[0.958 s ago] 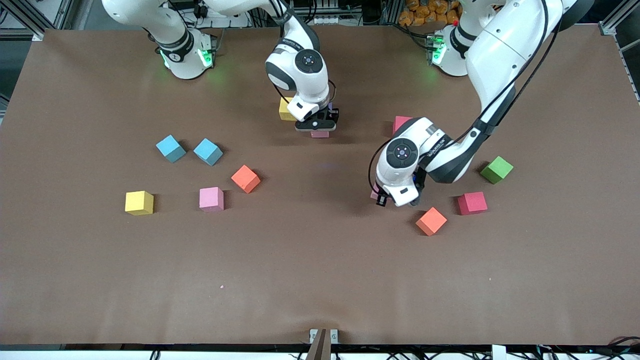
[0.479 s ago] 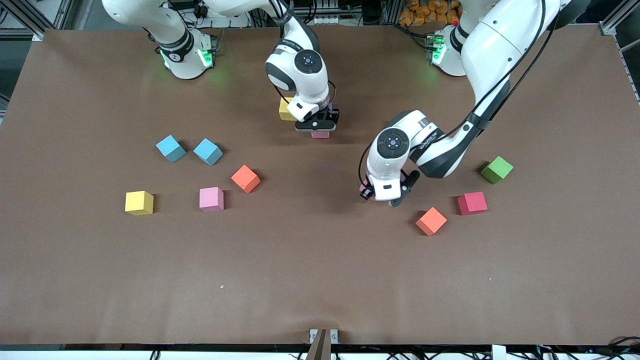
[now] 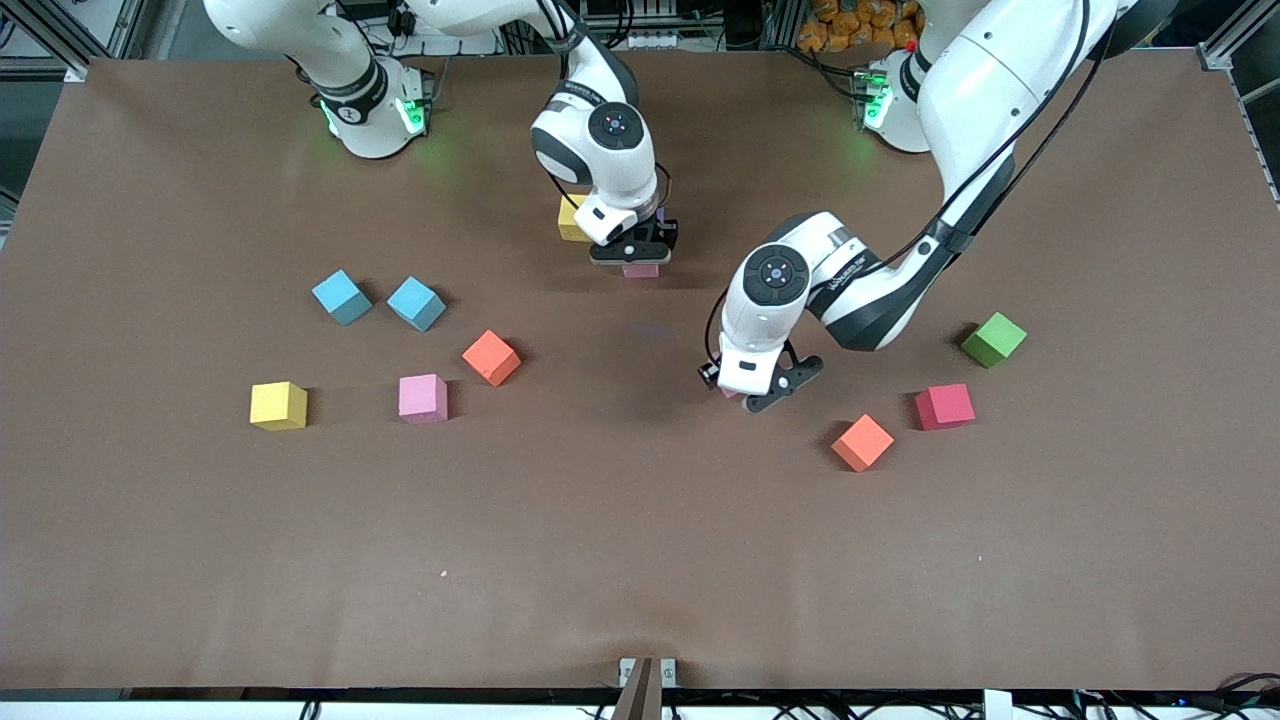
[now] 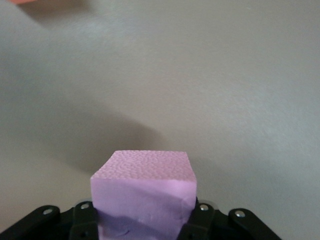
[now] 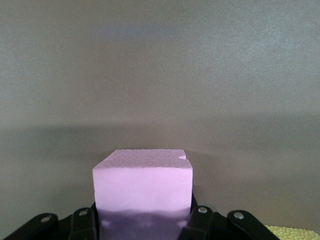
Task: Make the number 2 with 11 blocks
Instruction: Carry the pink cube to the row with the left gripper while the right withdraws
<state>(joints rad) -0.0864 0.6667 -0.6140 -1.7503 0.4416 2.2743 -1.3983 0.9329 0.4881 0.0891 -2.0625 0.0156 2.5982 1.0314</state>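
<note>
Purple cubes clenched in left claw and right claw, no legible writing anywhere.

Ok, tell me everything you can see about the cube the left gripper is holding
The cube is pale purple matte foam with a finely pebbled top and sharp edges. It sits squarely between the left gripper's black fingers, which pinch two facing sides and slightly dent one. It hangs over bare brown table; in the front view the wrist almost hides it.
</note>
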